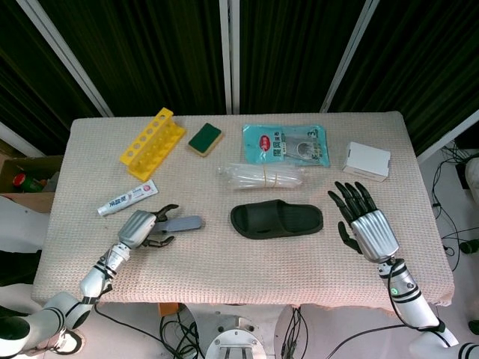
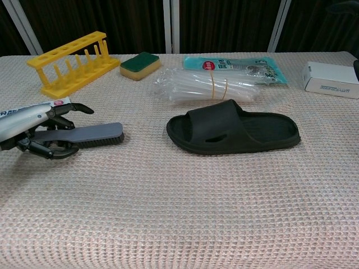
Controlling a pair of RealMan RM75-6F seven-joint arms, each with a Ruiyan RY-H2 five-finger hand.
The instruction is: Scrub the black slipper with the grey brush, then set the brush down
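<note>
Looks like the set-down step: flat grey plastic brush [image 2: 84, 136] lies on the cloth, well left of the black rubber slipper [image 2: 233, 129], left hand [image 2: 35, 130] fingers spread around its handle, right hand [image 1: 364, 221] splayed and empty, so just pull clear.

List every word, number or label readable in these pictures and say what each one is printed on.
"3": on the teal plastic packet at the back of the table, in the head view.
Red oval label and white characters on that packet: too blurred to read.
White toothpaste tube: printed characters, too small to read.
White cardboard box: a dark line of print on its side, unreadable.
Nothing else carries text.
</note>
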